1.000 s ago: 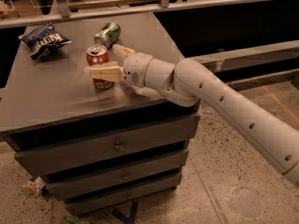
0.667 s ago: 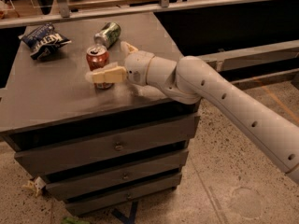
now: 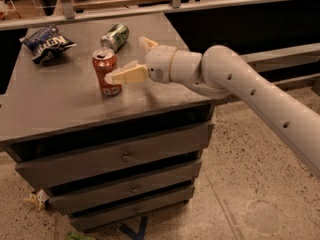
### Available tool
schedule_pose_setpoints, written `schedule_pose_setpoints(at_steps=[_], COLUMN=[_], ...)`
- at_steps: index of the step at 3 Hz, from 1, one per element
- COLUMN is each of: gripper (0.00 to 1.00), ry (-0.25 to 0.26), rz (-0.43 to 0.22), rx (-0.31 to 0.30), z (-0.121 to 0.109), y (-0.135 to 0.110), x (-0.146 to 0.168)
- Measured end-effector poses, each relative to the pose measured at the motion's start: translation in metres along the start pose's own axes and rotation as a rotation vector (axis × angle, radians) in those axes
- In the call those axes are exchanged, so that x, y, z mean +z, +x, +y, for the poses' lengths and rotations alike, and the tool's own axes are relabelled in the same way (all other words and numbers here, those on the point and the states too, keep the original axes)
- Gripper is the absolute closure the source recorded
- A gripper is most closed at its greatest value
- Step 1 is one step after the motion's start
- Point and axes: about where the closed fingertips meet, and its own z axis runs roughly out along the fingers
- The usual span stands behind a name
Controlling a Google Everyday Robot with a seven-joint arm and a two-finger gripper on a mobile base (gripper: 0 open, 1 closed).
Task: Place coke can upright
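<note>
We see the coke can [image 3: 105, 70] standing upright on the bench [image 3: 55, 104], near the middle of its top and a little toward the front edge, with its silver lid and tab facing up. The gripper [image 3: 125, 58] hangs just to the right of the can, reaching in over the bench's right edge on a white arm [image 3: 250, 89]. Its two fingers are spread wide and pinch nothing. One tan finger [image 3: 127, 75] lies level, and its tip crosses in front of the can's right side; we cannot tell whether it touches the metal. The other finger points up and back, clear of the can. A green can [image 3: 114, 36] lies on its side by the back edge, behind the coke can. A chip bag [image 3: 47, 43] sits at the back left corner. Three drawers [image 3: 125, 156] fill the bench's front.
</note>
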Motion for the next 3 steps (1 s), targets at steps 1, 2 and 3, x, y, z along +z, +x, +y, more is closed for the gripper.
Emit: schedule_pose_setpoints(at_steps=[1, 2, 3], gripper=[0.00, 0.00, 0.00], ry=[0.021, 0.075, 0.083], rz=[0.058, 0.151, 0.159], rx=[-0.037, -0.057, -0.055], z=[-0.015, -0.032, -0.035], y=[0.003, 0.009, 0.012], x=[-0.026, -0.056, -0.059])
